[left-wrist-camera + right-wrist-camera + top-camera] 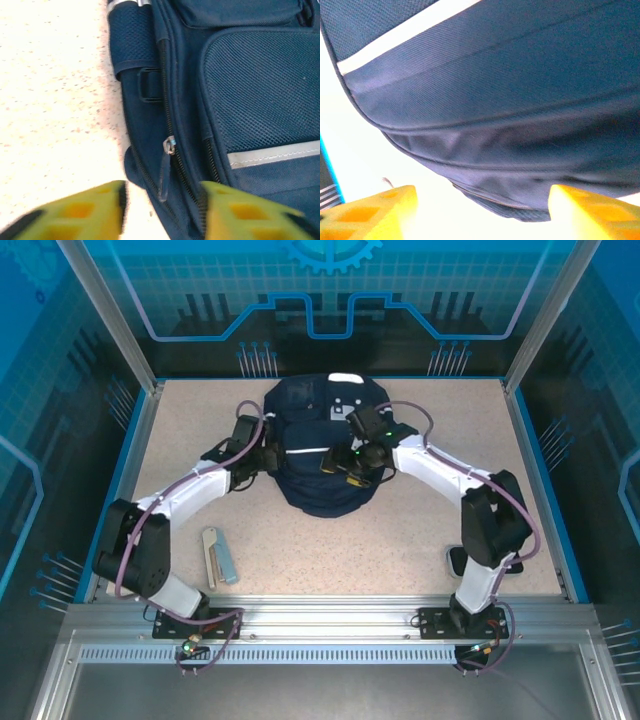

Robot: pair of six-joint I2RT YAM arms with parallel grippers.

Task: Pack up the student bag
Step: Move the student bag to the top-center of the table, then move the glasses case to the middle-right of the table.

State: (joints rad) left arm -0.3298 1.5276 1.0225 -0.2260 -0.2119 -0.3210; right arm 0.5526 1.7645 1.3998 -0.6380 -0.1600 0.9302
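The student bag (pixel 318 445), a dark navy backpack with white stripes, lies at the back middle of the table. My left gripper (pixel 266 456) is at the bag's left side. In the left wrist view this left gripper (pixel 162 212) stands open, its yellow fingers (pixel 95 210) apart, and a zipper pull (pixel 167 170) hangs free just beyond the gap. My right gripper (pixel 350 472) hovers over the bag's front right part. In the right wrist view the right gripper (pixel 482 212) is open too, with the student bag's rounded edge (pixel 510 200) between its fingers (pixel 375 212) and nothing pinched.
A small beige and light-blue item (pixel 218 557) lies on the speckled table (pixel 400 550) at the near left. Blue walls (pixel 540 480) border the table on both sides. A mesh pocket (pixel 260 90) and a side buckle (pixel 149 85) show on the bag.
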